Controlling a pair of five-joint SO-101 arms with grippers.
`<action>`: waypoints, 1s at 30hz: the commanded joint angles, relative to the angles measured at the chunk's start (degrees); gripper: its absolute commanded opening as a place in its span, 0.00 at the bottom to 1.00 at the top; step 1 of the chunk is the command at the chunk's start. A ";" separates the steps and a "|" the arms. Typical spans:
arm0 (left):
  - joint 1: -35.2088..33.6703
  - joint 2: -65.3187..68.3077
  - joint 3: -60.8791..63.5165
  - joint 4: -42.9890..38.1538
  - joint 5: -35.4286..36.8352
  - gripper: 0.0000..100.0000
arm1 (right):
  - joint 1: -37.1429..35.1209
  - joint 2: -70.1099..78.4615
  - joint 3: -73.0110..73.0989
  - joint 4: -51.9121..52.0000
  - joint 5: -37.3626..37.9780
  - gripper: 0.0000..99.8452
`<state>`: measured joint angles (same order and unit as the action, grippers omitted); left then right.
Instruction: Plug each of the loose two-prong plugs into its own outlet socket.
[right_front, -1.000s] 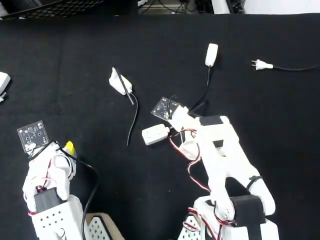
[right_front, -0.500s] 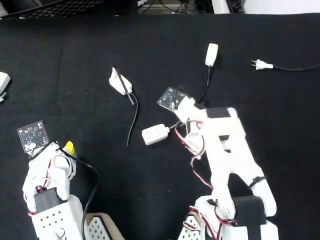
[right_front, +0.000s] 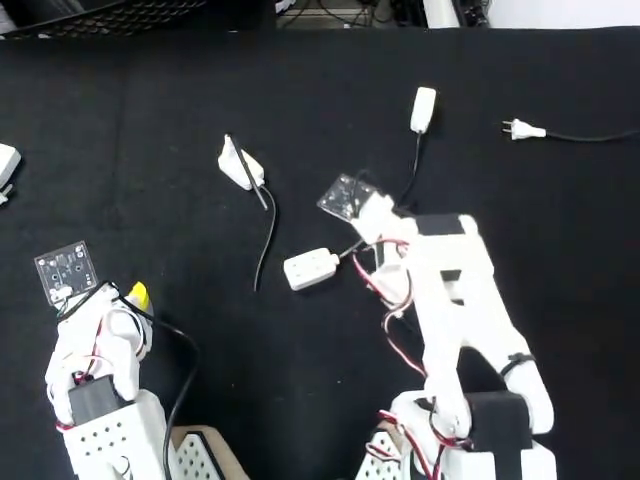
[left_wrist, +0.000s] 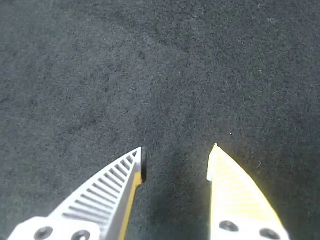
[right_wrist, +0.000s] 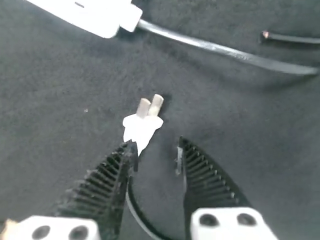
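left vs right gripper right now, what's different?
Colour: the left gripper is pale grey on one side and yellow on the other, while the right gripper is black and ribbed. Target: the left gripper points at black table cloth, the right gripper at a small white two-prong plug lying by one fingertip. Shared: both are open, gripping nothing.

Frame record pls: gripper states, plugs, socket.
left gripper: open, over bare black cloth
right gripper: open, not gripping anything
near plug: on the cloth just ahead of the right gripper, prongs pointing away from it
socket block: on the cloth beside the right arm
far plug: loose, cord running to the table edge
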<state>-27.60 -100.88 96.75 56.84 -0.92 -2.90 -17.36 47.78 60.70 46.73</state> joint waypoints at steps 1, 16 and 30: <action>0.66 0.18 0.84 0.44 -0.26 0.22 | 1.49 -1.63 2.86 -4.66 0.70 0.11; 0.66 0.18 0.84 0.44 -0.26 0.22 | -4.48 -1.71 7.78 -4.66 0.26 0.11; 0.66 0.18 0.84 0.44 -0.26 0.22 | -5.19 -1.36 4.44 0.26 -4.04 0.12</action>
<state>-27.60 -100.88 96.75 56.84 -0.92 -7.38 -17.71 54.64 60.79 43.91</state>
